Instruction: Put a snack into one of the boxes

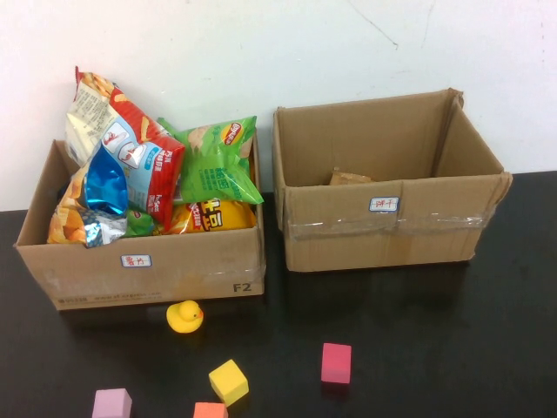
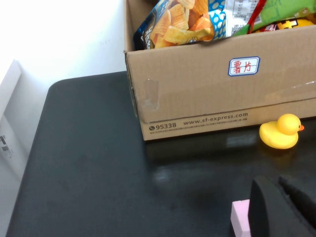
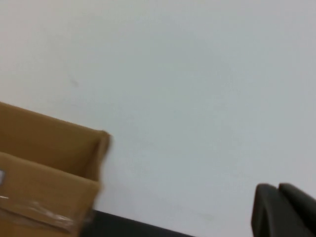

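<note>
The left cardboard box point(image 1: 174, 270) is filled with several snack bags: a red and white bag point(image 1: 130, 148), a green chips bag point(image 1: 218, 161), a blue bag point(image 1: 109, 183) and a yellow bag point(image 1: 213, 215). The right cardboard box point(image 1: 383, 235) holds only a brown packet point(image 1: 351, 178) at its back. Neither gripper shows in the high view. My left gripper point(image 2: 276, 181) is shut and empty, raised over the table in front of the left box point(image 2: 197, 98). My right gripper point(image 3: 277, 187) is shut and empty, raised, facing the wall beside the right box point(image 3: 49, 173).
A yellow rubber duck point(image 1: 184, 316) sits just in front of the left box. A yellow block point(image 1: 228, 381), a magenta block point(image 1: 336, 362), a pink block point(image 1: 111, 404) and an orange block point(image 1: 210, 410) lie on the black table. The pink block point(image 2: 240, 217) lies on the table, lower than my left gripper.
</note>
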Controlling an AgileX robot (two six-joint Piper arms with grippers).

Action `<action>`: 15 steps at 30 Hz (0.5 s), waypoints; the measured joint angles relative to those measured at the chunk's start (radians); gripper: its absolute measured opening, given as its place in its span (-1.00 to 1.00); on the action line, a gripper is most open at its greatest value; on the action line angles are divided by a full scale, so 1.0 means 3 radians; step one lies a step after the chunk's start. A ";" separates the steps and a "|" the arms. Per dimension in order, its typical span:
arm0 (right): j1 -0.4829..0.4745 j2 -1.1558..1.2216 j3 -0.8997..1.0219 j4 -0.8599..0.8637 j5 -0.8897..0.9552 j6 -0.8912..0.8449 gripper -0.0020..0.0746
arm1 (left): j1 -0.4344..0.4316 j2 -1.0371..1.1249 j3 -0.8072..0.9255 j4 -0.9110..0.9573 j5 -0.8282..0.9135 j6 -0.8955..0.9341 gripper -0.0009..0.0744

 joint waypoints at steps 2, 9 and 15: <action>-0.0302 -0.0052 0.0058 0.0000 0.0095 0.0000 -0.95 | 0.0000 0.0000 0.0000 0.0000 0.0000 0.0000 -0.98; -0.0645 -0.0082 0.0091 0.0000 0.0256 0.0000 -0.95 | 0.0000 0.0000 0.0000 0.0000 0.0000 0.0000 -0.98; -0.0647 -0.0082 0.0228 -0.1418 0.0482 0.1803 -0.95 | 0.0000 0.0000 0.0000 0.0000 0.0000 0.0017 -0.98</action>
